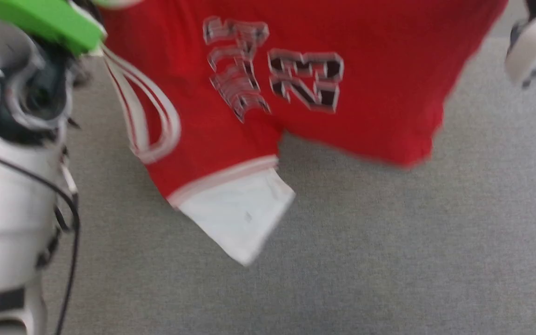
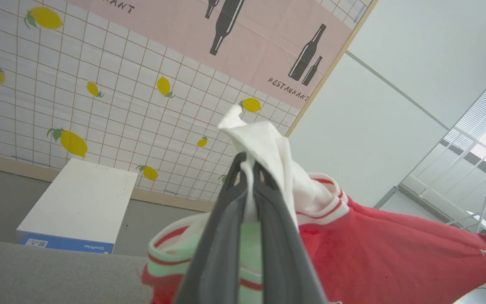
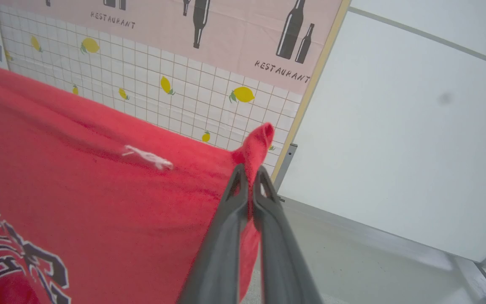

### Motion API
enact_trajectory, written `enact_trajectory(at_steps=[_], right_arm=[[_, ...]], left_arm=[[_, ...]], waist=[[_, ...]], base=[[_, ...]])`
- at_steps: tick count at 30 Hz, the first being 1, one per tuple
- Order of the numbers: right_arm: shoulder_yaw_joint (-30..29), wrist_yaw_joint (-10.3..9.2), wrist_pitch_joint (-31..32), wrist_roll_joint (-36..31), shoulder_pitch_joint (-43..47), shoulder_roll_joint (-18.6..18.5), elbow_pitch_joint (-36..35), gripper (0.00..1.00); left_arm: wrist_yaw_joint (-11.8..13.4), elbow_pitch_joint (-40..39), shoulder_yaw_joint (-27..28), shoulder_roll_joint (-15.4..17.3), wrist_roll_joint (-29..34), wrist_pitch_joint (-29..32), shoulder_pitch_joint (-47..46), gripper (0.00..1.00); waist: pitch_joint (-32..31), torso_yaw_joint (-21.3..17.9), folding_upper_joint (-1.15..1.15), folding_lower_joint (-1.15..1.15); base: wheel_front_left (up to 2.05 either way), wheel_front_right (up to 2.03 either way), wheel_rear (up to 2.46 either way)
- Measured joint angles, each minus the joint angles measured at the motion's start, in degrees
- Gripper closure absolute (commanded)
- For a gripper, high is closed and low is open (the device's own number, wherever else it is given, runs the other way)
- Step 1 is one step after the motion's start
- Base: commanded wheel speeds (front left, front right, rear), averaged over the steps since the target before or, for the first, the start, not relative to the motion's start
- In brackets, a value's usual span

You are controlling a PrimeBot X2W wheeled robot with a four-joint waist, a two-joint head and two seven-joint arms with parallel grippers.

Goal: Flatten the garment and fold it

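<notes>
The garment [image 1: 370, 107], a red jersey with black white-outlined lettering, hangs stretched between my two arms above the grey surface, with a white-lined corner drooping at the bottom. In the left wrist view my left gripper [image 2: 249, 166] is shut on a bunch of the garment's [image 2: 395, 261] white inner fabric beside its striped trim. In the right wrist view my right gripper [image 3: 249, 175] is shut on a red edge of the garment [image 3: 99, 190], which spreads away to the left. In the head view my left arm [image 1: 16, 163] fills the left edge and part of my right arm [image 1: 535, 46] shows at the upper right.
A grey table surface [image 1: 389, 256] lies under the hanging cloth. A white box with a blue side [image 2: 78, 207] stands on the floor by the lemon-patterned wall [image 2: 120, 84]. White wall panels [image 3: 395, 147] and a white railing [image 2: 458, 169] are further off.
</notes>
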Motion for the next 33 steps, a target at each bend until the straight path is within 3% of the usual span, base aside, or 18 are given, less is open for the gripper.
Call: enact_trajectory(at_steps=[9, 17, 26, 33], right_arm=[[0.52, 0.02, -6.51, -5.87, -21.6, 2.41, 13.49, 1.0], [-2.31, 0.02, -16.84, -8.83, -27.25, 6.25, 21.67, 1.0], [-0.34, 0.02, -18.52, -0.07, -6.36, 6.87, 24.6, 1.0], [-1.04, 0.02, -15.38, 4.65, 14.45, 6.46, 18.61, 1.0]], left_arm=[[0.86, 9.68, 2.86, 0.37, 3.15, -5.2, -21.58, 1.0], [-4.34, 13.89, 2.83, -0.74, 5.37, -13.06, -27.05, 1.0], [-10.22, 16.37, -2.43, -0.87, 4.87, -14.75, -2.52, 1.0], [-11.4, 11.05, -5.73, -1.85, 0.96, -13.81, 20.7, 1.0]], waist=[[9.26, -1.47, 0.0, 0.01], [14.03, -1.77, 0.0, 0.02], [9.78, -0.82, 0.0, 0.01], [3.98, 0.57, 0.0, 0.0]], base=[[0.0, 0.0, 0.0], [0.0, 0.0, 0.0], [0.0, 0.0, 0.0], [0.0, 0.0, 0.0]])
